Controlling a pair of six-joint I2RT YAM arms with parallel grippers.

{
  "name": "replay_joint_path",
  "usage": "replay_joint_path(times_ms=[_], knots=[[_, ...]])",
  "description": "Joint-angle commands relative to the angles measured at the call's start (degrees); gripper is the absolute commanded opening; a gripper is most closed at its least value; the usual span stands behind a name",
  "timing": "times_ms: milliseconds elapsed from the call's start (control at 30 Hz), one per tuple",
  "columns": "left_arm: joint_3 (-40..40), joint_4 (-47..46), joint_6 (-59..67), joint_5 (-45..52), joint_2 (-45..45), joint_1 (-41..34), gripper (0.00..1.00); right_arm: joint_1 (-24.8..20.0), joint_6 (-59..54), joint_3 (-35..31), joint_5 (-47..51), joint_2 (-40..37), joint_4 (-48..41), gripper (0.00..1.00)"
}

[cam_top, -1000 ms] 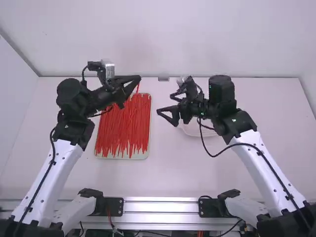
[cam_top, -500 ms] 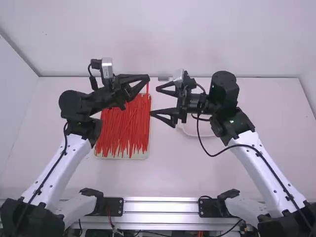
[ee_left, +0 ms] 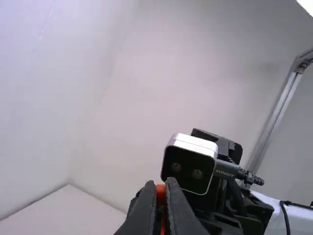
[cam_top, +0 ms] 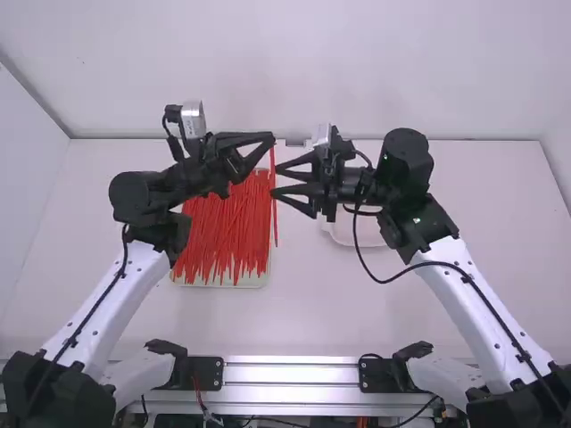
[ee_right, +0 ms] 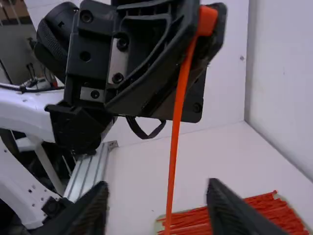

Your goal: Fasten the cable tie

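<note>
My left gripper (cam_top: 267,148) is raised above the far right corner of the tray (cam_top: 265,282), shut on the head of one red cable tie (cam_top: 274,205) that hangs straight down. In the left wrist view my gripper (ee_left: 160,196) pinches the tie's orange head (ee_left: 160,221). My right gripper (cam_top: 272,181) faces it from the right, open, its fingertips just beside the hanging strap. In the right wrist view the tie (ee_right: 176,132) hangs from the left gripper (ee_right: 205,22) and drops between my own spread fingers (ee_right: 88,211).
A pile of several red cable ties (cam_top: 223,230) fills the tray at left centre. A white bowl (cam_top: 357,235) sits on the table under the right arm. Bare tabletop lies in front of both and at the far right.
The left gripper has lifted the tie and carried it right. The right gripper has swung left and risen, open, until its fingertips stand at the hanging strap.
</note>
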Motion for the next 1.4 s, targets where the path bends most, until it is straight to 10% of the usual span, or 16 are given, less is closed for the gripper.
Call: replay_joint_path(times_ms=[0,267,400,700,933,1167,1367], knots=[[-0.1,0.6,-0.7,-1.8,0.1,-0.7,0.02,-0.3,1.2,1.8,-0.6,-1.0,0.1,0.39],[-0.1,0.8,-2.2,-3.2,0.1,-1.0,0.02,-0.3,1.9,1.8,-0.7,-1.0,-0.1,0.26],[-0.1,0.8,-2.4,-4.0,0.1,-1.5,0.02,-0.3,2.0,1.8,-0.7,-1.0,0.0,0.0],[-0.1,1.0,-2.1,-5.2,0.1,-2.3,0.03,-0.3,1.9,1.8,-0.7,-1.0,-0.1,0.0],[0.1,0.7,-0.4,-1.5,0.1,-1.7,0.43,-1.9,1.9,1.8,-3.0,-1.0,-0.2,0.0],[4.9,-2.0,4.7,11.7,0.1,2.5,0.59,-6.9,1.9,1.9,-11.7,-1.0,-0.3,0.0],[15.4,-26.3,24.6,22.3,1.0,3.6,0.66,-7.8,2.0,1.9,-14.0,-1.0,-0.2,0.0]])
